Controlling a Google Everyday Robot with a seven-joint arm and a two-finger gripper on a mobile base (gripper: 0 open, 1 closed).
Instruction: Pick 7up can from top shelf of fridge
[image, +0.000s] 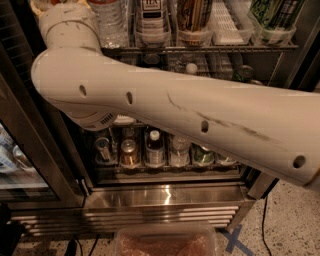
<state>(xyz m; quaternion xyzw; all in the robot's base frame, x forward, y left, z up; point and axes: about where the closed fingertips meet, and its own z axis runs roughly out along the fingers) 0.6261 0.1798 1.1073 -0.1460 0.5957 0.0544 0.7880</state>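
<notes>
arm: my forearm (190, 120) crosses the view from 4 o'clock up to an elbow at 10 o'clock, then my wrist column (67, 22) climbs toward 11 o'clock; I judge it is bent this way so that I can reach into the upper part of the fridge (165, 197)
gripper: past the top edge at 11 o'clock, out of view; it is shut, but whether it is grasping anything I cannot tell
7up can: I cannot make it out; no white can with a green 7 shows; I judge it lies above the view or behind my wrist column
top shelf: wire rack (200, 49) at 12 o'clock; clear lane trays keep the drinks in upright files
count, top shelf: one water bottle (107, 22); one dark-labelled bottle (152, 15); one brown-patterned drink (192, 15); one empty tray (227, 22); one green-patterned drink (272, 15), perhaps two
count, bottom rack: about six drinks at 6 o'clock, among them one copper can (129, 152) and one white-capped bottle (154, 147); my forearm hides the rest
floor: one clear tub (165, 242) at 6 o'clock; one blue tape cross (234, 240) at 5 o'clock
</notes>
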